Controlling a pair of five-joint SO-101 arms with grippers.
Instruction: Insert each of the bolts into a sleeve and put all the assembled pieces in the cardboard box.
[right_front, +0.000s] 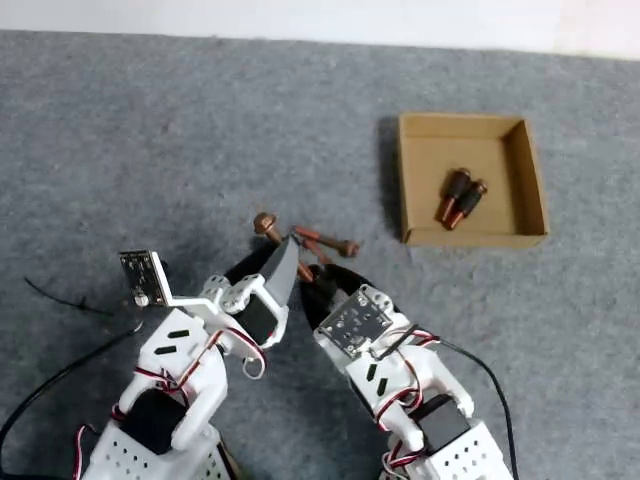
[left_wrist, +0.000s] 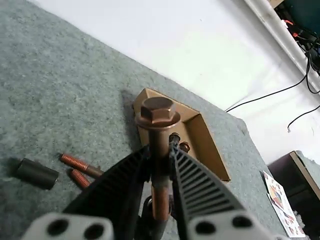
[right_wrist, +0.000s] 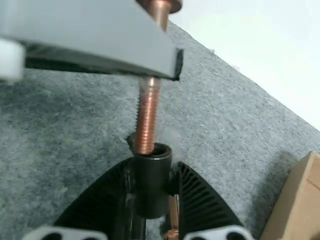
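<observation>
The grey felt-covered desk (right_front: 150, 130) carries a shallow cardboard box (right_front: 470, 239) well beyond the right gripper (right_wrist: 150, 172), 2 loose copper bolts (right_front: 330, 243) just ahead, a black cylindrical sleeve (left_wrist: 35, 173) beside them.

The bolt (left_wrist: 158, 116) is copper-coloured, the sleeve (right_wrist: 151, 185) matte black, the cardboard box (right_front: 430, 175) plain tan, and the mat (right_front: 150, 130) beneath a mottled grey.

**Arms converge, each clamping a part**

The left gripper (left_wrist: 159, 151) is closed on a copper bolt (left_wrist: 157, 114) by its shank. The right gripper (right_wrist: 152, 169) is closed on a black sleeve (right_wrist: 150, 192). Both arms angle inward, their grippers nearly touching.
</observation>
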